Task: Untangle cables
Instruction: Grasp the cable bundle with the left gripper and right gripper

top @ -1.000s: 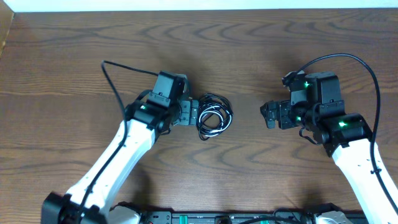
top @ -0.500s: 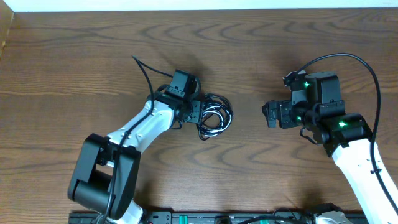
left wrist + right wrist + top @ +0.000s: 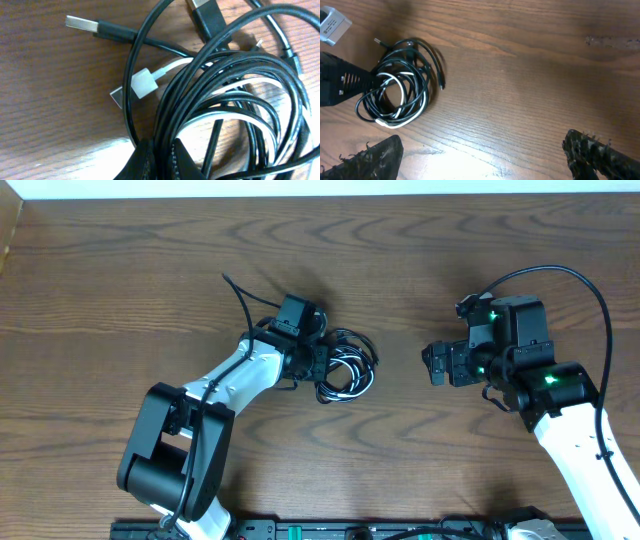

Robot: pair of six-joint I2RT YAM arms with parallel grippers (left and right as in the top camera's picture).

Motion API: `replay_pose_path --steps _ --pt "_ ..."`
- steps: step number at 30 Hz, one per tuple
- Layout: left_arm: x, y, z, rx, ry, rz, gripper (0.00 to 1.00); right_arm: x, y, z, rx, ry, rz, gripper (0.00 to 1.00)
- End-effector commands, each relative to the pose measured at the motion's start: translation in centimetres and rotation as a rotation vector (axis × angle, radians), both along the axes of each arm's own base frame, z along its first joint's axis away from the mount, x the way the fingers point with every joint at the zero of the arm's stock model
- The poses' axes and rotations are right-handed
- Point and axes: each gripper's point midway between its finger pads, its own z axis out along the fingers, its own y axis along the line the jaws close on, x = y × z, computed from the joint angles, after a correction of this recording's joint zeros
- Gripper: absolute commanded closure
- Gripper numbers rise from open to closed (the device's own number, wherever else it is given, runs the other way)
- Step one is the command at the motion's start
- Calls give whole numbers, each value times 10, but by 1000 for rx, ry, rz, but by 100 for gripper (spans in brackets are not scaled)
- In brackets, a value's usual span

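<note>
Right at the left gripper (image 3: 159,159) we are in among the cables (image 3: 220,100): two dark fingertips (image 3: 142,161) press together at the bottom of the left wrist view with a few black strands pinched between them, so that gripper is clenched on the bundle's near edge. The coil fans up and away from the fingers, black loops over one white cord (image 3: 165,72), whose pale plug lies just beside the grip, while a black USB plug (image 3: 82,23) juts out toward the far left, clear of the knot. From overhead, the cables (image 3: 345,365) sit as one tight, roughly round coil near the table's middle, with no clear long axis, and the left gripper (image 3: 318,362) touches its left side. The right gripper (image 3: 436,364) hangs well apart on the other side, pointing at the coil across bare wood; in its own wrist view the two fingers (image 3: 370,160) stand wide apart with nothing between them, released, and the cables (image 3: 397,82) lie up and to the left of them. So the left arm is the nearer one by far, and the right would need to reach across, I judge, to pull a loop free. Beneath it all, the table (image 3: 120,270) is dark grained wood, with a pale strip along its far edge.
</note>
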Motion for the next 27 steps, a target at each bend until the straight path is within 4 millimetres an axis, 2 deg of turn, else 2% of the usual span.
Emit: replay_pose_path --steps 1,3,4,6,7,8,11,14,17,20,24,26,27 --pt "3 -22 30 -130 -19 -37 93 7 2 9 7 -29 -3 1" --pt "5 -33 59 -210 -54 -48 93 10 4 9 12 -33 0 1" --pt "7 -38 88 -267 -101 -41 93 12 7 8 26 -32 11 1" --pt "8 -39 119 -306 -170 -26 93 13 16 8 64 -30 39 0" --pt "8 -38 129 -317 -191 -24 93 13 19 9 81 -30 53 1" --pt "6 -37 148 -344 -225 -8 93 15 26 9 113 -30 76 1" --pt "0 -35 182 -395 -278 22 93 21 38 8 162 -34 113 2" --pt "-5 -36 196 -432 -292 19 93 24 50 5 218 -21 158 4" --pt "-10 -43 201 -480 -272 -3 93 23 59 2 260 2 190 4" --pt "-8 -46 207 -519 -257 32 93 19 72 0 350 55 210 3" --pt "-6 -52 217 -562 -281 3 93 15 80 4 432 102 193 4" --pt "-5 -52 218 -567 -285 6 93 15 82 5 480 148 132 13" --pt "-5 -53 219 -573 -284 10 93 15 82 5 500 171 98 23"
